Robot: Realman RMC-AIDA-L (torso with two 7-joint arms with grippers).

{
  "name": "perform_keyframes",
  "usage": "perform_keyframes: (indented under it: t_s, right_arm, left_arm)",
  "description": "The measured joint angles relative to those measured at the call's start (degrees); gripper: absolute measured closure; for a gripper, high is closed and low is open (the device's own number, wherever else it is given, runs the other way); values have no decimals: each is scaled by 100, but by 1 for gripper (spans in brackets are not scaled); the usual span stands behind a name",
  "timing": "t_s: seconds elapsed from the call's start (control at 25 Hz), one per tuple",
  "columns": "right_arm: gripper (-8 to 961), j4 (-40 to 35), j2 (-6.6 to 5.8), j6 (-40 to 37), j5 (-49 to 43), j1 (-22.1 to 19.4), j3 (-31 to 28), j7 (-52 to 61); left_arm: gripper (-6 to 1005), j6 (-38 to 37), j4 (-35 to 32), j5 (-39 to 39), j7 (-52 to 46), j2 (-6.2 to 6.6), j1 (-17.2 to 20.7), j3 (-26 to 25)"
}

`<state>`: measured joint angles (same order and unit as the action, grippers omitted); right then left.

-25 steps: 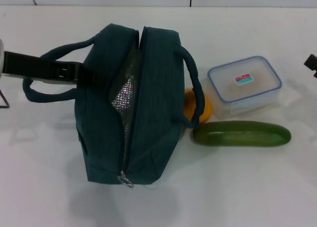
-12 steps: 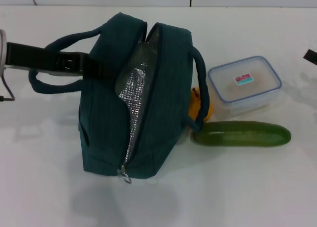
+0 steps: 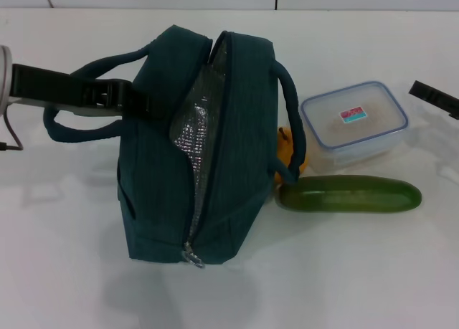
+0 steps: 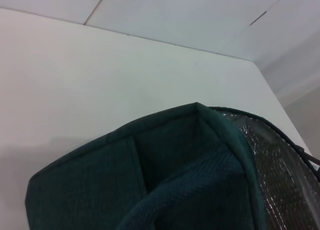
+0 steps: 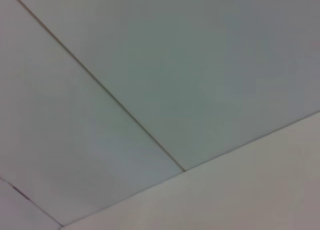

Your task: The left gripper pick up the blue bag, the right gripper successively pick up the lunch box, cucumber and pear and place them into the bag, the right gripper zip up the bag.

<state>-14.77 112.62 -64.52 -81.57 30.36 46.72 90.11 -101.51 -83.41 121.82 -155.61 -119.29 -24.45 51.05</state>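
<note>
Nearest me, the blue bag stands on the white table, its zipper part open so the silver foil lining shows, the metal ring pull at the near end. My left gripper reaches in from the left edge and meets the bag's left side by its left handle; those jaws are clamped on the fabric. In my left wrist view the bag's teal wall fills the foreground.

Just right of the bag lies the cucumber, lengthwise across the table. The pear sits wedged between bag and lunch box, half hidden behind the bag's right handle. The lunch box rests just behind the cucumber, lid on.

Farther right, my right gripper pokes in from the edge, apart from the lunch box; its jaws I cannot judge.
</note>
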Motion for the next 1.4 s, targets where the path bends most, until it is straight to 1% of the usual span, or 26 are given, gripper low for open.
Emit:
perform_keyframes:
  t_s: [0.16,0.36,0.52,0.64,0.96,1.16,1.4]
  right_arm:
    - [90,2,42,44,0,69,77,4]
    - [96,17,128,138,1,229,76,7]
    - [101,135,172,185,1,376,88,3]
    - [104,153,238,286,4,419,101,-6]
    - [114,230,263,330,15,452,183,-1]
    - [286,230,263,252,31,412,182,7]
    - [284,238,261,44,61,350,158,32]
  left_arm:
    - [957,4,-5,-1,22,3,-25,6]
    - [957,6,-7,-11,25,12,-74,70]
    - [957,1,-8,-12,29,13,-98,72]
    - [957,1,-9,-12,45,12,-106,72]
    - [957,13,-9,-3,62,12,-105,72]
    - [957,17,-8,15,64,17,-103,72]
    - [957,18,-8,11,66,17,-103,72]
